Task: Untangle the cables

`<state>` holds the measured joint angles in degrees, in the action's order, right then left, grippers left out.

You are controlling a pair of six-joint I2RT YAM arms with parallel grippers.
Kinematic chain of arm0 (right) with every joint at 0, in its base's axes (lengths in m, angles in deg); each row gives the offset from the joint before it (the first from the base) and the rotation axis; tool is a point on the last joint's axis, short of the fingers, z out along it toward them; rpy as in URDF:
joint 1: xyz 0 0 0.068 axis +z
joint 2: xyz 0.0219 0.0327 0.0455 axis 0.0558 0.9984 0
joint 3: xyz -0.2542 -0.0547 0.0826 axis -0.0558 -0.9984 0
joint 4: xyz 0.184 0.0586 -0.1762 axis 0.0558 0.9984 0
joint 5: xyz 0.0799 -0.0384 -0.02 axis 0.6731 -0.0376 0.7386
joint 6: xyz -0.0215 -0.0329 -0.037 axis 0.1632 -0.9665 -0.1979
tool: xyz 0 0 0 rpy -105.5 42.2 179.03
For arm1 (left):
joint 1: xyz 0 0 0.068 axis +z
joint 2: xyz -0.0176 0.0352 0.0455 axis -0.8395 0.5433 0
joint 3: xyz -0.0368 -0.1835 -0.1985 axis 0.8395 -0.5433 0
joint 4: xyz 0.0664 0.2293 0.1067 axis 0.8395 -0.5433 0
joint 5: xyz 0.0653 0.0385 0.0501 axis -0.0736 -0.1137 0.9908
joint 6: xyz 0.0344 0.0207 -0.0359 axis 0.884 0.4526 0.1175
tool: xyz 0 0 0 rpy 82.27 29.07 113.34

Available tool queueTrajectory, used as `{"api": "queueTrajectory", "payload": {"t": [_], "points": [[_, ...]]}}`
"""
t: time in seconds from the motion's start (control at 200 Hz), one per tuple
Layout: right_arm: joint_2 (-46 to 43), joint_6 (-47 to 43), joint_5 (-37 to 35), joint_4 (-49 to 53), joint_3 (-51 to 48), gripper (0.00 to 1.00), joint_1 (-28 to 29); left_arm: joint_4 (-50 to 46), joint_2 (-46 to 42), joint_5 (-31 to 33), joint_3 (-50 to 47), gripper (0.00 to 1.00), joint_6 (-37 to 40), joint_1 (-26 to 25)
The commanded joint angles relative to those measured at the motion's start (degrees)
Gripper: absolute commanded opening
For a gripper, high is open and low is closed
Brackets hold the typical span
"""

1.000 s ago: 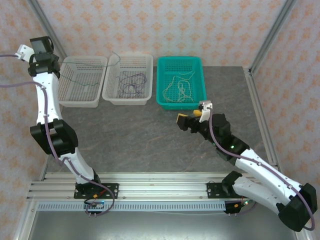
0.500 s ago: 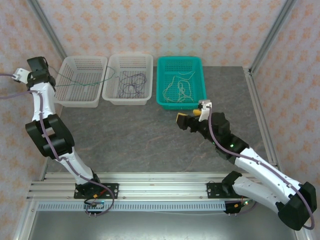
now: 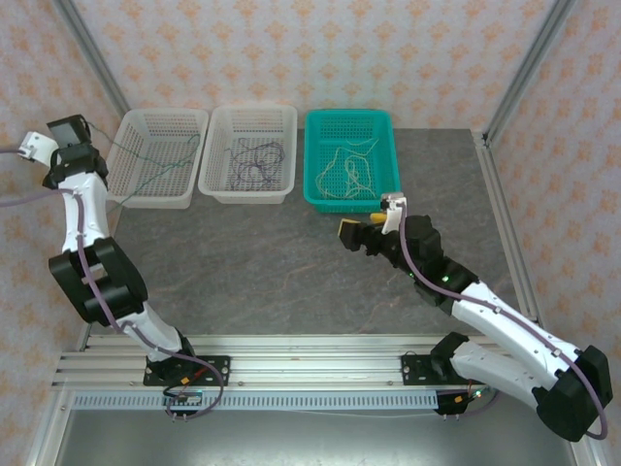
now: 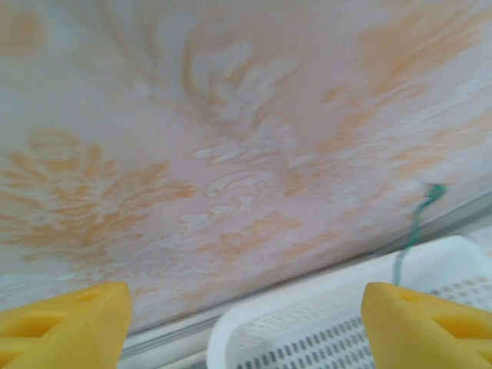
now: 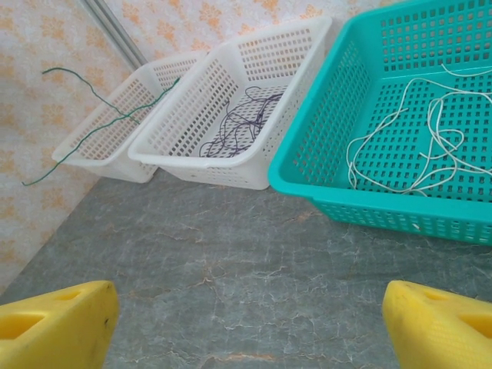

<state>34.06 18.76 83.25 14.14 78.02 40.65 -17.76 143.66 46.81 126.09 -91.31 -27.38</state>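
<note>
The left claw [image 4: 246, 319], up by the wall [image 4: 231, 115], and the right claw [image 5: 250, 319], over the worktop [image 5: 231, 254], both gaped empty, while the limp, featherlight cables [image 5: 442, 142] lay in the baskets [image 5: 307, 154], the green strand [image 4: 433, 192] seemingly trailing over a white basket [image 4: 323, 327] rim, best pinched near a free end.

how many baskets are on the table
3. The left white basket sits at the far left, the middle white basket beside it, the teal basket to the right. None looks hidden.

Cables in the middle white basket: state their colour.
Dark purple; the cables show best in the right wrist view.
</note>
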Motion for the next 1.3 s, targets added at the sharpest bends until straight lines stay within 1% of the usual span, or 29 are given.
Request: {"api": "queueTrajectory", "payload": {"t": [0.0,0.015,0.06,0.115,0.175,0.245,0.295,0.35,0.405,0.535,0.545,0.616,0.676,0.756,0.811,0.886,0.976,1.091,1.161,1.201,1.241,1.261,1.296], "points": [[1.2,1.2,1.2,-2.7,1.6,0.90,0.0,5.1,-6.7,-7.4,0.0,0.79,3.1,-3.4],[1.5,1.2,1.3,-3.0,1.6,0.90,0.0,4.9,-7.0,-8.7,0.1,0.79,3.5,-3.9],[2.1,1.6,1.7,-3.9,1.6,0.90,0.0,2.8,-7.0,-12.4,1.5,0.78,7.9,-5.9],[3.0,2.0,2.4,-4.8,1.6,0.90,0.0,-0.5,-6.0,-15.1,3.9,0.75,13.0,-8.7],[3.6,2.4,3.1,-5.2,1.9,0.90,0.0,-4.8,-3.5,-19.1,6.8,0.71,20.1,-11.9],[3.7,2.4,4.0,-5.2,1.9,0.90,0.0,-11.7,0.9,-21.3,11.7,0.71,27.8,-14.9],[3.4,2.0,4.5,-5.0,1.9,0.90,0.0,-18.3,4.9,-20.1,16.2,0.71,33.2,-17.0],[2.7,1.7,4.5,-4.9,1.3,0.90,0.0,-25.0,9.3,-15.9,20.9,0.72,38.3,-18.9],[2.1,1.5,4.7,-5.2,0.6,0.90,0.0,-26.1,11.5,-11.0,20.7,0.73,41.2,-20.0],[1.7,0.3,6.1,-4.8,0.4,0.91,0.0,-24.3,14.1,-6.0,17.6,0.74,45.0,-20.0],[1.8,0.1,6.1,-4.7,0.4,0.91,0.0,-24.4,15.6,-5.6,17.7,0.75,45.4,-20.0],[2.1,-0.9,6.8,-4.2,0.9,0.91,0.0,-25.3,18.0,-4.9,18.3,0.77,48.2,-20.0],[2.6,-2.0,7.2,-3.5,1.6,0.92,0.0,-27.0,20.2,-4.7,19.8,0.82,50.8,-20.0],[3.4,-3.3,6.9,-2.2,3.0,0.92,0.0,-29.2,23.4,-1.3,22.1,0.84,53.1,-20.0],[3.9,-4.2,6.6,-1.6,4.0,0.93,0.0,-29.6,25.2,-0.5,22.6,0.85,54.9,-20.0],[5.0,-4.2,6.2,-1.5,5.4,0.94,0.0,-30.0,27.2,0.6,22.8,0.85,56.1,-20.0],[6.4,-4.1,6.8,0.4,8.1,0.94,0.0,-29.1,29.1,4.4,22.8,0.85,57.1,-20.0],[7.8,-4.0,7.3,1.6,10.1,0.94,0.0,-29.1,31.4,7.2,24.7,0.85,57.1,-19.4],[8.4,-3.9,7.1,1.8,10.8,0.94,0.0,-28.2,31.8,7.8,25.1,0.85,57.2,-18.9],[8.8,-3.6,6.9,1.8,11.2,0.94,0.1,-27.9,32.1,7.6,25.4,0.83,57.2,-18.6],[9.1,-3.3,6.7,1.7,11.5,0.94,0.0,-28.0,32.5,7.3,26.3,0.77,56.9,-18.4],[9.2,-3.2,6.7,1.6,11.7,0.94,-0.1,-28.3,32.9,7.0,26.9,0.72,56.6,-18.2],[9.4,-2.9,6.6,1.5,12.0,0.94,-0.1,-28.8,33.4,6.4,28.1,0.60,55.9,-17.9]]}}
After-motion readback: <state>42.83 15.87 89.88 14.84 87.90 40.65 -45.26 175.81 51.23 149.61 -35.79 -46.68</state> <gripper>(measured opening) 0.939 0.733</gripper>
